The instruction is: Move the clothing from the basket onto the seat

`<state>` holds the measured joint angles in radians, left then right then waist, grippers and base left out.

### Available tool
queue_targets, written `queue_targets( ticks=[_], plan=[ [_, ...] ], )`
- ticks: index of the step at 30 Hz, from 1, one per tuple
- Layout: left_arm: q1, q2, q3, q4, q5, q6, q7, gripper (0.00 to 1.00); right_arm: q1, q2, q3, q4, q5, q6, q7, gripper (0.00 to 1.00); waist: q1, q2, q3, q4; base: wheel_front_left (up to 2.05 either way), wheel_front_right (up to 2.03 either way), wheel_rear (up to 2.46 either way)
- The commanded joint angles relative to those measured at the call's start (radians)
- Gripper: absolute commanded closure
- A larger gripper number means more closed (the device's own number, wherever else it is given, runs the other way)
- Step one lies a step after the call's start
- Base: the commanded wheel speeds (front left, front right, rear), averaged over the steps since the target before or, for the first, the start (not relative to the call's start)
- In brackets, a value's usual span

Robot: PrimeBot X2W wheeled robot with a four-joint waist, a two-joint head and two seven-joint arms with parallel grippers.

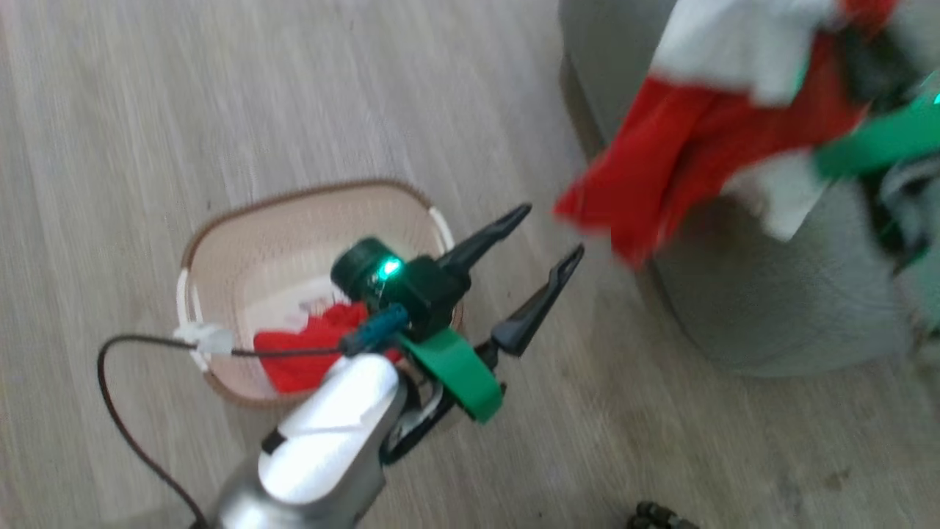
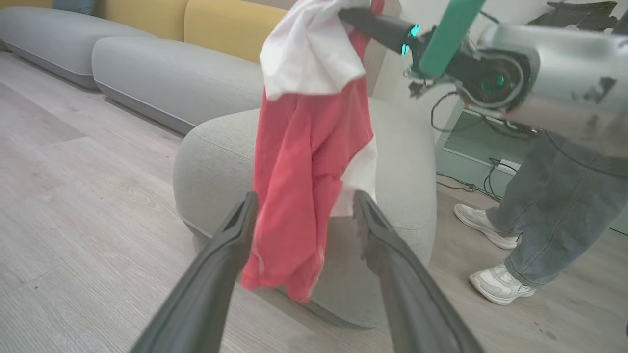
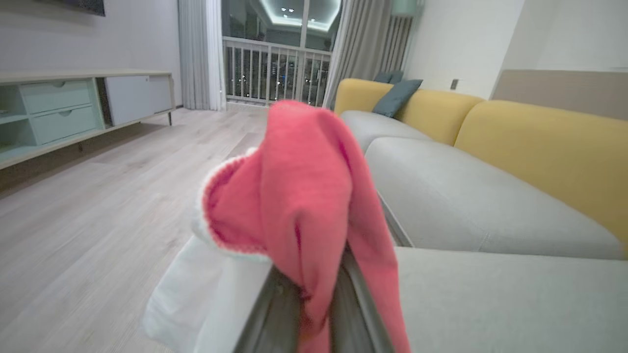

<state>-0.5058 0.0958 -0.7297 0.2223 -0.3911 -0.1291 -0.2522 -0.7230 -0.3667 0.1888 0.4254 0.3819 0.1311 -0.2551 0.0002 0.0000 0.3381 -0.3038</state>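
Observation:
A red and white garment point(image 1: 698, 125) hangs in the air over the grey-green seat point(image 1: 778, 301), pinched by my right gripper point(image 2: 353, 17), which is shut on it. The right wrist view shows that cloth point(image 3: 299, 196) draped over the closed fingers. A second red garment point(image 1: 308, 345) lies in the cream basket point(image 1: 242, 235) on the floor, partly hidden by my left arm. My left gripper point(image 1: 554, 235) is open and empty, just right of the basket, with its fingers point(image 2: 235, 235) pointing toward the hanging garment point(image 2: 304, 186) and the seat point(image 2: 216, 162).
A person in jeans and white shoes point(image 2: 500, 284) stands right of the seat. A grey and yellow sofa point(image 2: 162, 73) runs behind it. A black cable point(image 1: 117, 411) loops from my left arm above the wooden floor beside the basket. A low cabinet point(image 3: 73, 108) lines the far wall.

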Motion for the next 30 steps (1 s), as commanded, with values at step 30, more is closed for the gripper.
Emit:
queue_targets(
  ticks=[30],
  plan=[
    [-0.108,0.019,0.114,-0.105,0.024,-0.001,-0.010,0.00,-0.560,-0.285,-0.750,0.581,-0.327,0.000,0.006,0.87,-0.0002,0.0000,0.481,0.223,0.00,0.00,0.00]
  ],
)
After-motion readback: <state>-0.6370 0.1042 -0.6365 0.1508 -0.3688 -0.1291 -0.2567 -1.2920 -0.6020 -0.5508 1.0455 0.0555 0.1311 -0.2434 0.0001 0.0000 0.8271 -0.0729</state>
